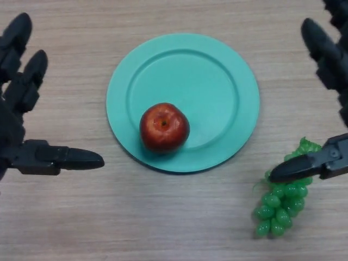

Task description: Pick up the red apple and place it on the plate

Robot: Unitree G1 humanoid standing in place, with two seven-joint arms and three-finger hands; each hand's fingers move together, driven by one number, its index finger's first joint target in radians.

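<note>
Both hands are spread wide and holding nothing: left hand point(22, 125) sits at the left edge with its thumb pointing toward the plate, right hand point(326, 109) at the right edge, thumb tip over the green grapes point(280, 204). Between them, the red apple point(164, 127) already sits on the teal plate point(217, 65), lower-left part, on the wooden table point(163, 223).
</note>
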